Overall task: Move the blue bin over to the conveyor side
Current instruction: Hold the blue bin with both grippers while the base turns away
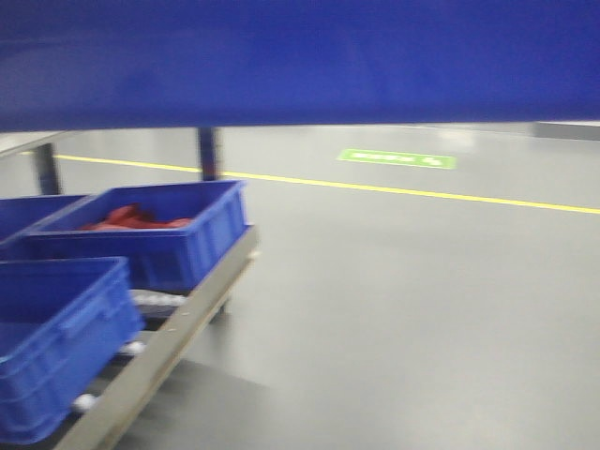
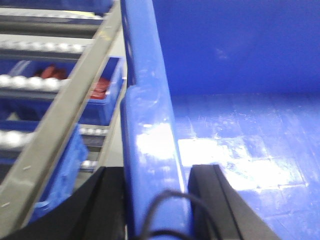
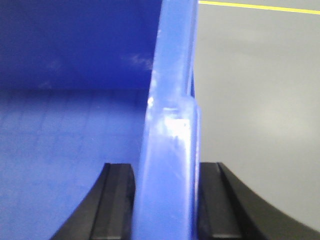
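Note:
The blue bin (image 1: 300, 61) is held up in the air and fills the top of the front view as a blurred blue wall. My left gripper (image 2: 157, 187) is shut on its left rim (image 2: 147, 135), one black finger outside and one inside. My right gripper (image 3: 165, 185) is shut on the bin's right rim (image 3: 170, 125) in the same way. The bin's glossy floor (image 2: 240, 150) shows empty. The conveyor (image 2: 55, 125), with grey rails and white rollers, runs along the left of the bin.
On the conveyor stand three other blue bins: a near one (image 1: 56, 342), a farther one (image 1: 155, 239) holding red items (image 1: 131, 220) and one cut off at the left edge of the front view. Grey floor (image 1: 422, 309) with a yellow line (image 1: 403, 191) and a green marking (image 1: 396, 158) lies to the right.

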Available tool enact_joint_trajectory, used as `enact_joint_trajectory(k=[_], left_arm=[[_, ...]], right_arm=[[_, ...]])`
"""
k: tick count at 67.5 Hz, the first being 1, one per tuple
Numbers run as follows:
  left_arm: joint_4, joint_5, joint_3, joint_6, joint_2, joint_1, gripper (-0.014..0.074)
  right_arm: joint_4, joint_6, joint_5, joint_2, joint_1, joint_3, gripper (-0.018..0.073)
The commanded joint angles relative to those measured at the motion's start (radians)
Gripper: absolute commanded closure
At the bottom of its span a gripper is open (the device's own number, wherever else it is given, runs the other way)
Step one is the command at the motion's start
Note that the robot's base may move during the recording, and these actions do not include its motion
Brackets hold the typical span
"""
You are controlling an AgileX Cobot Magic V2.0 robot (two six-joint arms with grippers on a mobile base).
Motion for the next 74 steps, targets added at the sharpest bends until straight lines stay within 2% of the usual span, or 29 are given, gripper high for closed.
enact_joint_trajectory(k=[1,74], left_arm=[[0.011,-0.111,-0.019,0.022,-0.016,-0.002,0.0613],[0.011,-0.111,-0.019,0.022,-0.016,-0.002,0.0613]], right_arm=[[-0.073,-0.017,-0.103,-0.02,-0.008,-0.017,0.064],[-0.073,-0.017,-0.103,-0.02,-0.008,-0.017,0.064]])
